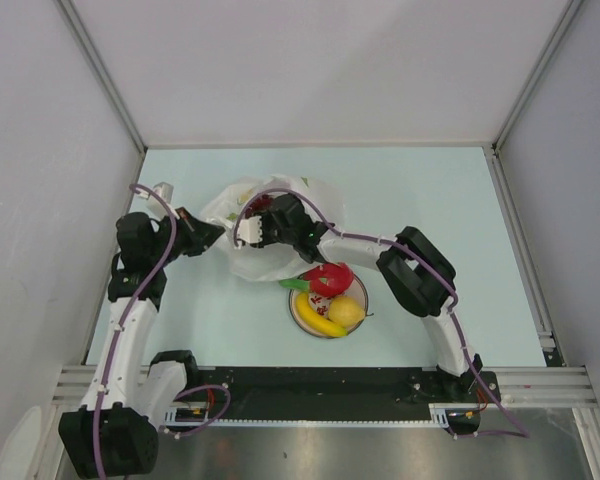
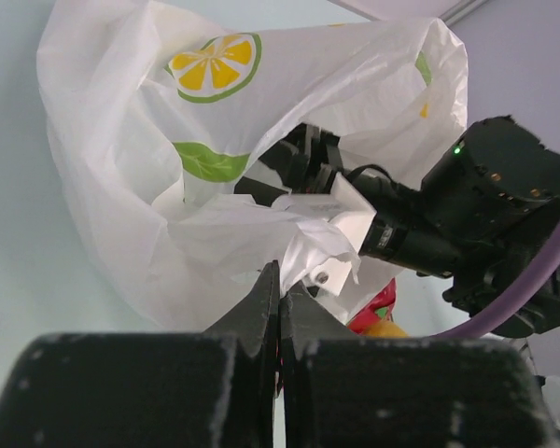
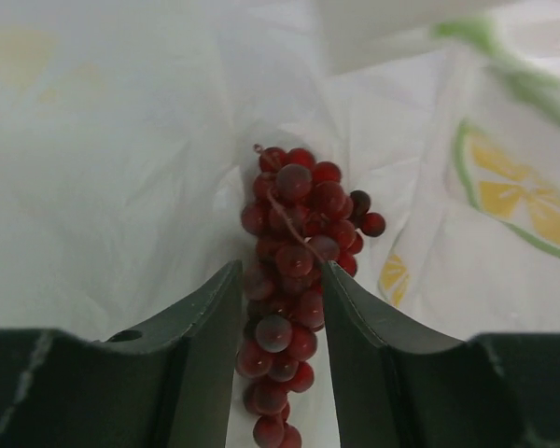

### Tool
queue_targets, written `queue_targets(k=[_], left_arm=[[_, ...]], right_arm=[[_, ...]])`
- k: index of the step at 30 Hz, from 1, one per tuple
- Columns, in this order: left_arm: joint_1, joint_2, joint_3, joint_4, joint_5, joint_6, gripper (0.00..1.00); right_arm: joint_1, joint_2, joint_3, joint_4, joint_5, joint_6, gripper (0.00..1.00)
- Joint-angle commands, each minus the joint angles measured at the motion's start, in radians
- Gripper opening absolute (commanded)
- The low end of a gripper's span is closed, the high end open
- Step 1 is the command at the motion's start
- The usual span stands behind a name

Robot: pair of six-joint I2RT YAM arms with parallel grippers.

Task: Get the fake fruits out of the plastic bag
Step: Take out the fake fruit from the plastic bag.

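Observation:
The plastic bag (image 1: 250,205) lies at mid-table, crinkly white with lemon prints. My left gripper (image 1: 212,238) is shut on the bag's torn edge (image 2: 303,247) and holds it up. My right gripper (image 1: 242,232) reaches inside the bag. In the right wrist view its jaws (image 3: 280,271) close on both sides of the dark red grapes (image 3: 299,224), which lie on the bag's inner wall (image 3: 121,187). The banana (image 1: 318,320), the lemon (image 1: 347,312) and the red fruit with green leaves (image 1: 330,278) lie on the white plate (image 1: 298,312), in front of the bag's right end.
The plate sits just in front of my right forearm (image 2: 485,205), close to the bag's near edge. Grey walls close in the pale table (image 1: 430,200) on the left, back and right. The black base rail (image 1: 320,385) runs along the near edge.

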Motion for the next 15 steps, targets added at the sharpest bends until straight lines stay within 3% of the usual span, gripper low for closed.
queue_targets(k=[1,6,15], left_arm=[[0.017,0.002,0.048,0.041,0.006,-0.060,0.00],[0.017,0.011,0.069,0.007,0.021,-0.030,0.00],[0.015,0.013,0.121,-0.180,0.049,0.101,0.00]], right_arm=[[0.004,-0.010,-0.017,-0.013,-0.056,-0.076,0.43],[0.013,0.115,0.071,0.061,-0.054,-0.155,0.49],[0.019,0.303,0.303,0.058,-0.025,-0.230,0.51]])
